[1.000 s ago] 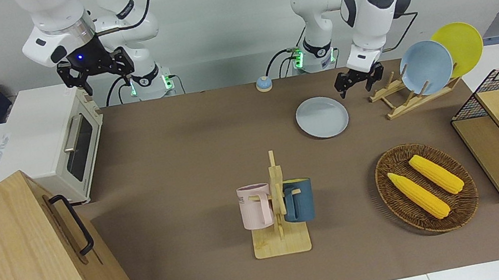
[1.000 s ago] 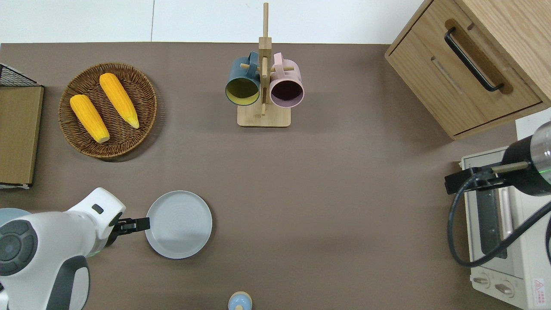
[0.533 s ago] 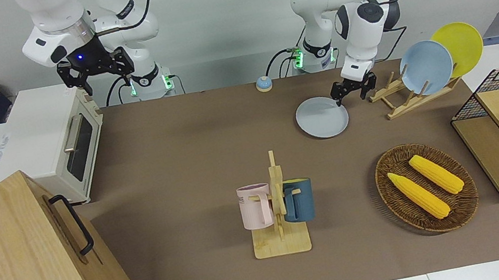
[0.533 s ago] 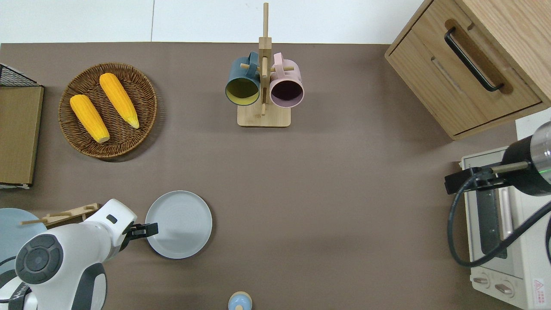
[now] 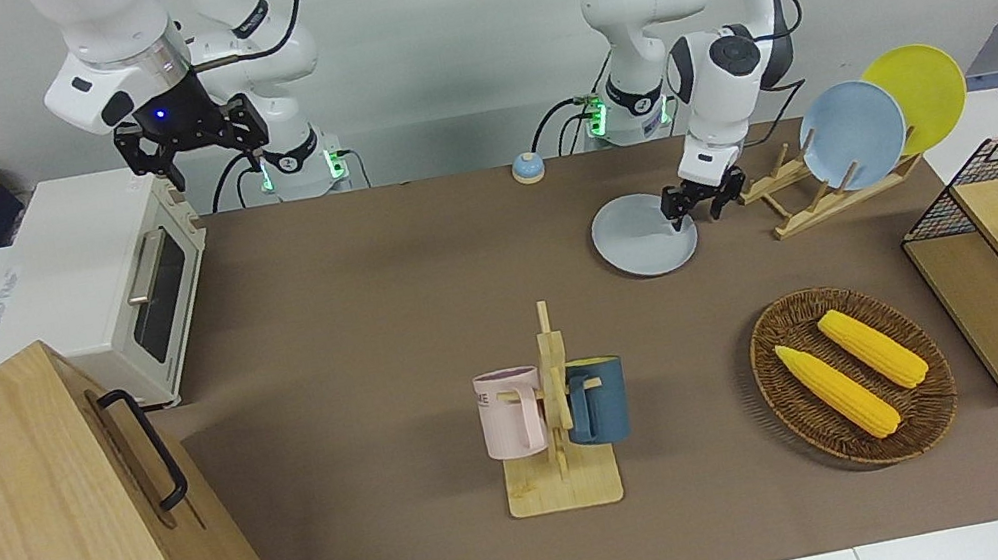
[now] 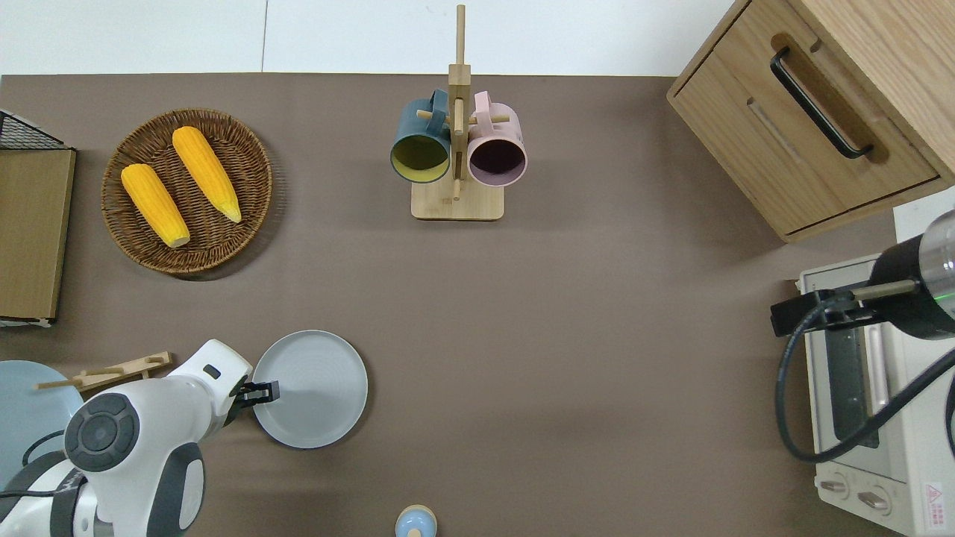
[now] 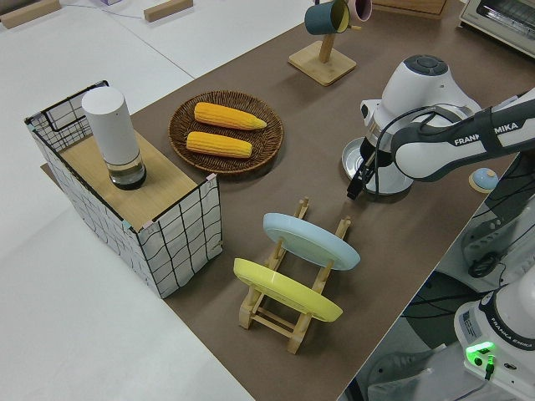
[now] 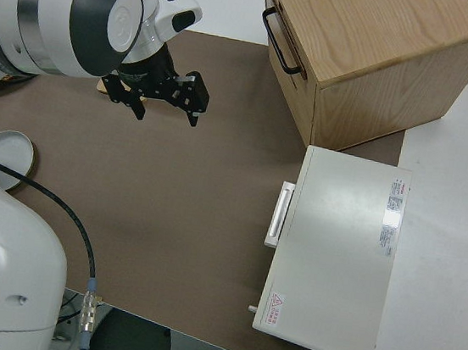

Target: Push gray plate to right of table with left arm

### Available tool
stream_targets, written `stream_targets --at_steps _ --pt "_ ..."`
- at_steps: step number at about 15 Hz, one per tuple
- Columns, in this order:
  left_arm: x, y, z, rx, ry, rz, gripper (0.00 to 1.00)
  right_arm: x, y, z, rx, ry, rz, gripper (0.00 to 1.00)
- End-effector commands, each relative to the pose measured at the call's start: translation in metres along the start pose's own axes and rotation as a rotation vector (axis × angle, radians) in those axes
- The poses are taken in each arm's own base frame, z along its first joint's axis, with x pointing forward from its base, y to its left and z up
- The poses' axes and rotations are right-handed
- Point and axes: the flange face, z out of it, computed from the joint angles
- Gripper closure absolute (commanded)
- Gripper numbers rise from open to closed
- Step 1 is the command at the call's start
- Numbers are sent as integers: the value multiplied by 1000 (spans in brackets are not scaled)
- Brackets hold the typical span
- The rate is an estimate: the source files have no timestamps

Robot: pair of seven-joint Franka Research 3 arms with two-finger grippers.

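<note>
In the front view we have the left gripper (image 5: pixel 688 210) low at the three o'clock edge of the gray plate (image 5: pixel 639 236), one tip just inside the rim and the other outside it; we cannot tell here how far its jaws stand apart. The plate lies flat on the brown table (image 5: pixel 364 323), near the robots and toward the left arm's end, with a wooden plate rack (image 5: pixel 824 190) at its three o'clock. We judge the grasp of the rim is just starting, so we should keep the tips low astride the raised rim and close them on it, or the round plate may spin off the line. In the overhead view our gripper (image 6: pixel 262 390) sits at the plate's (image 6: pixel 313 388) nine o'clock edge, and open brown tabletop stretches to three o'clock as far as the white oven (image 6: pixel 858 418); the mug stand (image 6: pixel 456 149) at one o'clock lies well apart from that path. The matte top looks smooth, so the shallow glazed plate should slide readily. In the left side view the dark fingers (image 7: pixel 358 177) reach down onto the plate's (image 7: pixel 372 163) edge. In the right side view the right gripper (image 8: pixel 161 89) is parked with its jaws apart, and only a sliver of the plate (image 8: pixel 6 155) shows at nine o'clock.
</note>
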Motion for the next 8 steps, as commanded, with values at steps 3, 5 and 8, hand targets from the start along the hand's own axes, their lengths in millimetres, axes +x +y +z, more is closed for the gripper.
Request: stream_targets --at_steps 3,5,8 --pt "-2 3 -1 -11 15 -12 1000 -3 1 -4 4 -4 13 17" --pt "-2 3 0 -12 13 -13 1000 -3 1 -4 4 -4 13 17" --pt "-2 3 1 -11 10 -13 1000 -3 1 -4 4 -4 13 17"
